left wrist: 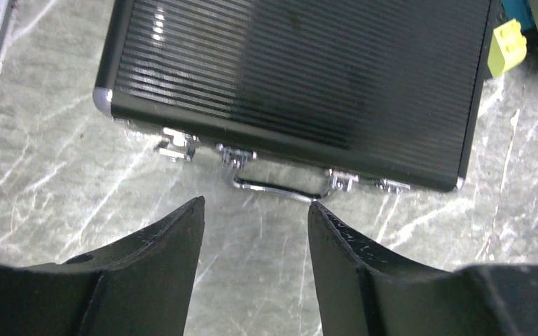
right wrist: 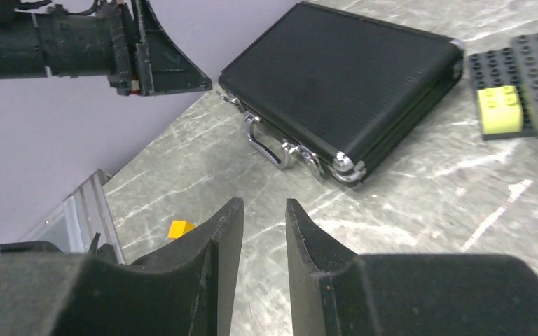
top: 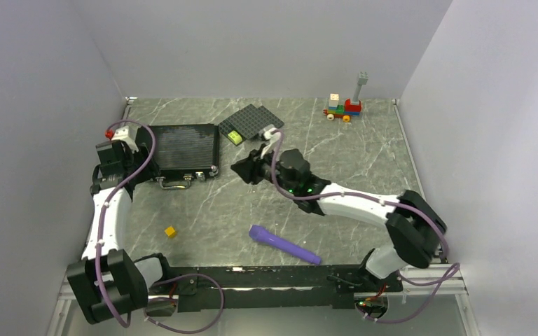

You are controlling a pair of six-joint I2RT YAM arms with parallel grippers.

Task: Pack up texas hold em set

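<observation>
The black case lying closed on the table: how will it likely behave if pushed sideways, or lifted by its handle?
The case lies flat and low, so a push should slide it, not tip it. Its ribbing and metal corners suggest stiffness. Lifted by the thin handle, it would probably swing.

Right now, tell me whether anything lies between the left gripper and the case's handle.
Nothing visible does. In the left wrist view the open left gripper faces the silver handle of the shut case, with only bare table between them.
</observation>
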